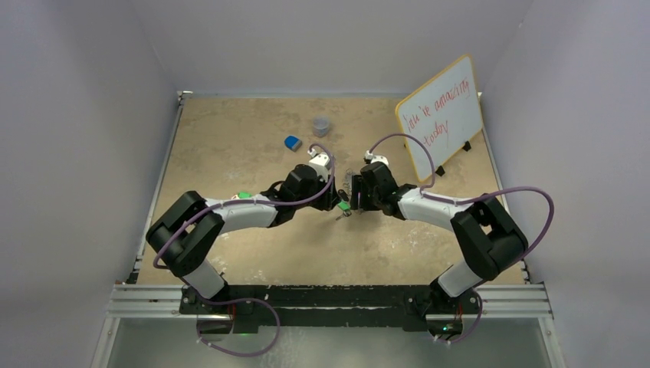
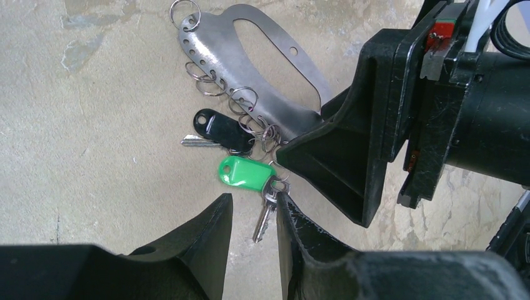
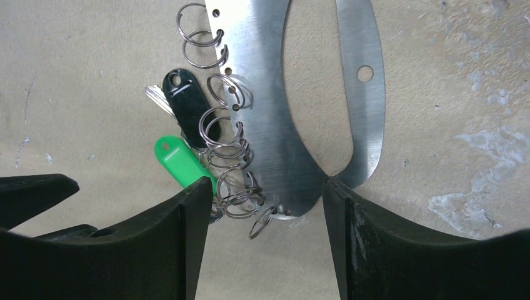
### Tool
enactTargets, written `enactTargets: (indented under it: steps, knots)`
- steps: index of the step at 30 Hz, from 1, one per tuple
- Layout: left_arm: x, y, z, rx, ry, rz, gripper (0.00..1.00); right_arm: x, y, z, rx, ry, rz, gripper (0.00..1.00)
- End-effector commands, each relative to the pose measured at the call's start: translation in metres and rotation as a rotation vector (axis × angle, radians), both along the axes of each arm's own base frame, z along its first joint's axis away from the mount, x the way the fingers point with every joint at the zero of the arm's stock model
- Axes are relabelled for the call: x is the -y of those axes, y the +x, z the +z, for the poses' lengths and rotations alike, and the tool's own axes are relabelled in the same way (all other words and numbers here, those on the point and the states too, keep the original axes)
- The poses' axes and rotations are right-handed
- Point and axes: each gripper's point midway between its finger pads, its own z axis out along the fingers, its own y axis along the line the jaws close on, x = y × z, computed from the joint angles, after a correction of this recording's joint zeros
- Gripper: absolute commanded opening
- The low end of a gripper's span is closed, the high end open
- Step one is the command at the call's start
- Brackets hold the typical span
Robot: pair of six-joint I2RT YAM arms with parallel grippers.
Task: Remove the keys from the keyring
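Note:
The keyring is a flat silver metal plate [image 2: 250, 69] with several small split rings [image 3: 228, 156] along one edge, lying on the table [image 1: 230, 153]. A silver key [image 2: 265, 219] with a green plastic tag [image 2: 240, 172] and a second key with a black tag [image 2: 219, 128] hang from the rings. My left gripper [image 2: 253, 199] is open, and the green-tagged key lies on the table beyond and below its fingertips. My right gripper [image 3: 265, 182] is open and straddles the plate's [image 3: 269, 125] near end, its left finger touching the green tag [image 3: 178, 159].
A blue lump [image 1: 292, 142] and a grey cup [image 1: 321, 124] sit farther back on the table. A small whiteboard [image 1: 441, 115] leans at the back right. The two grippers are almost tip to tip at mid table [image 1: 344, 201].

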Motion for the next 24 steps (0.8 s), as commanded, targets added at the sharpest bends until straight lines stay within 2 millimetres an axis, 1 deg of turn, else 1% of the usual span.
enactTargets:
  steps: [1,13,17,20,23,24]
  knots:
    - [-0.001,-0.001,0.011,0.026,-0.02,0.004,0.31,0.004,0.005,0.014,0.029,-0.017,-0.036,0.68]
    - [-0.002,-0.001,0.012,0.026,-0.021,0.003,0.31,0.017,-0.009,0.02,0.023,-0.023,-0.067,0.67]
    - [0.0,-0.002,0.013,0.025,-0.024,0.0,0.31,0.02,-0.013,0.016,0.007,-0.027,-0.07,0.65]
    - [-0.001,-0.002,0.014,0.027,-0.026,0.0,0.31,0.019,-0.008,0.021,0.032,-0.029,-0.067,0.65]
    - [-0.001,-0.001,0.014,0.028,-0.025,0.002,0.31,0.009,-0.001,0.031,0.056,0.003,-0.043,0.65]
    - [-0.001,-0.001,0.014,0.028,-0.025,0.002,0.31,0.006,0.002,0.032,0.056,0.006,-0.039,0.65]
